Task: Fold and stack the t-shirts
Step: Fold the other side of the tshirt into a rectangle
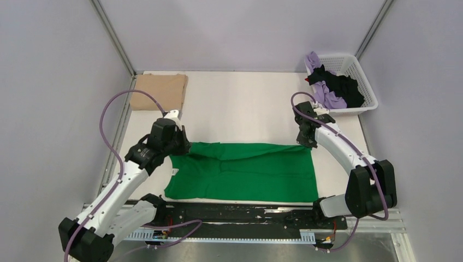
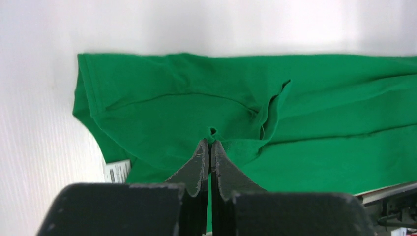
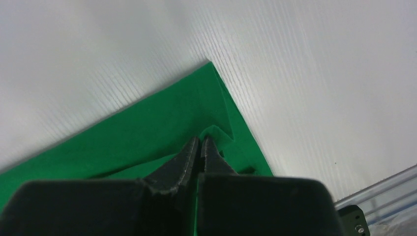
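Tan cloth comes first: the tan t-shirt lies folded flat at the far left corner of the white table. Next, the left gripper sits at the far left corner of the green t-shirt. Its two fingers are squeezed almost together, and a little bump of green cloth is pinched between the tips. A small white label pokes out at the shirt's left edge, just beside that gripper. The green t-shirt is spread flat in the middle of the table, near the arms, with some long creases across it. At its far right corner is the right gripper. Its fingers are pressed close too, with a folded bit of the shirt's edge caught between them. Past it, at the far right corner, stands a white basket. A lilac t-shirt and a black t-shirt lie bunched up inside it.
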`<state>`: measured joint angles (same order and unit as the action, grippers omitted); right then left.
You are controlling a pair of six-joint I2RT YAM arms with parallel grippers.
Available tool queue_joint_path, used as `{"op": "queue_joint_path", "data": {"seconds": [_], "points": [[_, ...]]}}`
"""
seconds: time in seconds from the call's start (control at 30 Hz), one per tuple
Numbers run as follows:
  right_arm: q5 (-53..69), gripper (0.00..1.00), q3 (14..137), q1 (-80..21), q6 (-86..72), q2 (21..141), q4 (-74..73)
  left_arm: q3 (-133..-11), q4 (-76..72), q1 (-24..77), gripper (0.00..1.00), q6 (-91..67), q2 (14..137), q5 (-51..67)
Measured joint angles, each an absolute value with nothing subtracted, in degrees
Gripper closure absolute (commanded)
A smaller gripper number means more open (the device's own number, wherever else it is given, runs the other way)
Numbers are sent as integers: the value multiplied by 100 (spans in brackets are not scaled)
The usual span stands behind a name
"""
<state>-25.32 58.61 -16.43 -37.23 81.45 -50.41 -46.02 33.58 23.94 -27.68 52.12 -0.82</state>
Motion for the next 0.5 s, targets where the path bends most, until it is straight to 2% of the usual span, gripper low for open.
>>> {"op": "queue_joint_path", "data": {"seconds": [0.3, 0.5], "points": [[-2432, 99, 5544, -1747, -3896, 7811, -5389, -4342, 4362, 2628, 100, -3535, 4366, -419], [-2429, 90, 5457, -1789, -3959, 8060, -5441, -4053, 4582, 2705, 100, -3865, 4456, -342]]}}
